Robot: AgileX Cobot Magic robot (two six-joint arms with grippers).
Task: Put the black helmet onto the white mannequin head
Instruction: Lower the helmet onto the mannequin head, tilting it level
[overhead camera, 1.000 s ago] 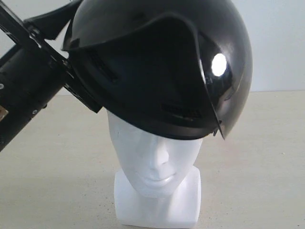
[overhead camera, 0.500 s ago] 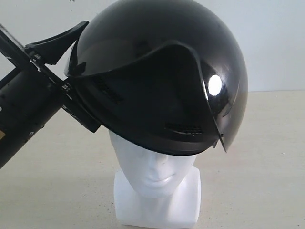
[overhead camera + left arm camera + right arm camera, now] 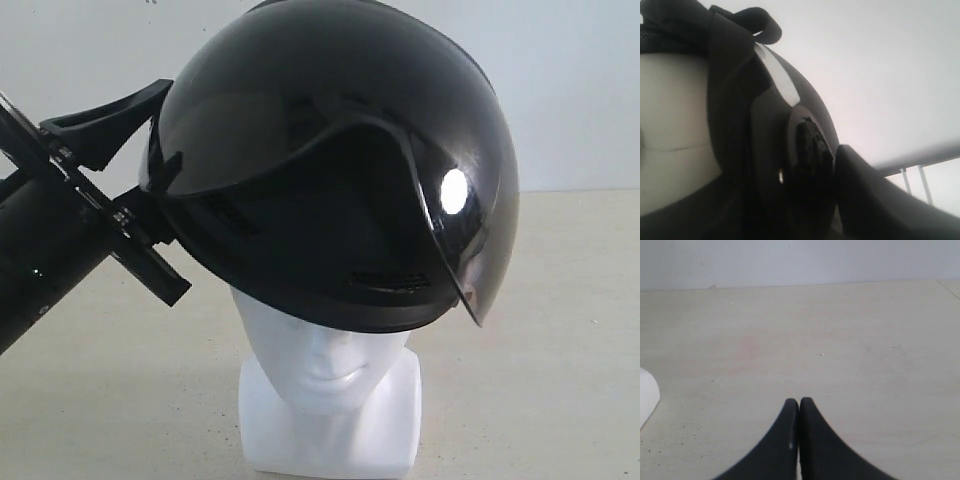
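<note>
The black helmet (image 3: 320, 160) sits over the crown of the white mannequin head (image 3: 325, 350), covering it down to about the nose, with the smoky visor (image 3: 470, 230) hanging at the right. The head's lower face, neck and squarish base show below it. My left gripper (image 3: 160, 135) is at the helmet's left rim, shut on it: one finger (image 3: 100, 125) lies on the outside of the shell and the other is hidden inside. In the left wrist view the helmet's edge (image 3: 770, 150) fills the space beside the outer finger (image 3: 870, 195). My right gripper (image 3: 799, 402) is shut on nothing, low over the table.
The mannequin stands on a beige table (image 3: 540, 380) with a pale wall (image 3: 580, 90) behind it. A white rounded corner (image 3: 647, 395) shows at the edge of the right wrist view. The left arm (image 3: 40, 260) slants in from the lower left.
The helmet has come down and levelled over the head, hiding more of the face. The left gripper has sunk and drawn slightly left with it. The visor hangs lower.
</note>
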